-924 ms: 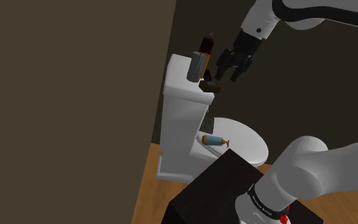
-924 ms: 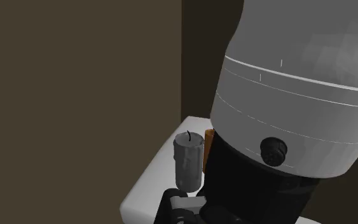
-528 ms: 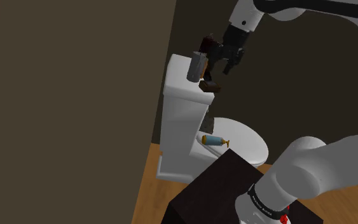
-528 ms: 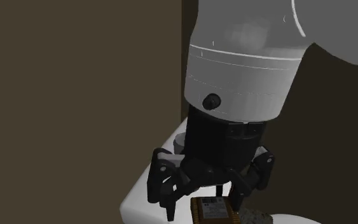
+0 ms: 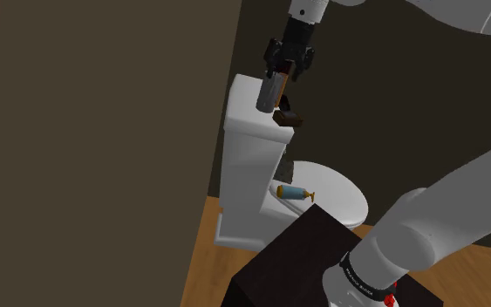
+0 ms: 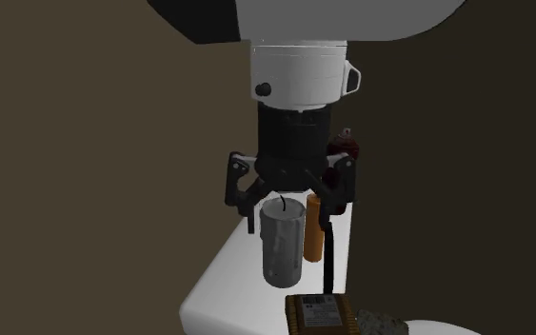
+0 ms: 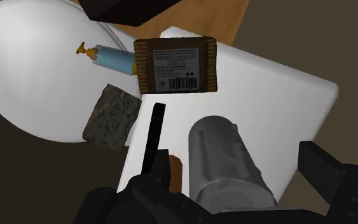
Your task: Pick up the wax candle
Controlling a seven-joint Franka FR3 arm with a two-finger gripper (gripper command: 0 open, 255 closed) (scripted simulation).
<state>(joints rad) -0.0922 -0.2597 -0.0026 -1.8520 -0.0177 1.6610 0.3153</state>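
The 2 black fingers (image 7: pixel 339 178) are spread, near the top of the grey cylindrical wax candle (image 7: pixel 225 159), which stands upright on the white toilet tank lid (image 7: pixel 266 89). The approach isn't complete yet. The next move calls for shifting sideways over the candle, then lowering and closing. A slim orange cylinder (image 6: pixel 314 228) just beside the candle could get caught in the grip, and a brown labelled box (image 7: pixel 176 65) lies near.

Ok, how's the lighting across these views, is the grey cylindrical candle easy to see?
Shoulder view: dim, the grey cylindrical candle small and dull. Second exterior view: dark backdrop, candle softly lit between the fingers of the black gripper. Wrist view: brightest, candle clear against the white tank top.
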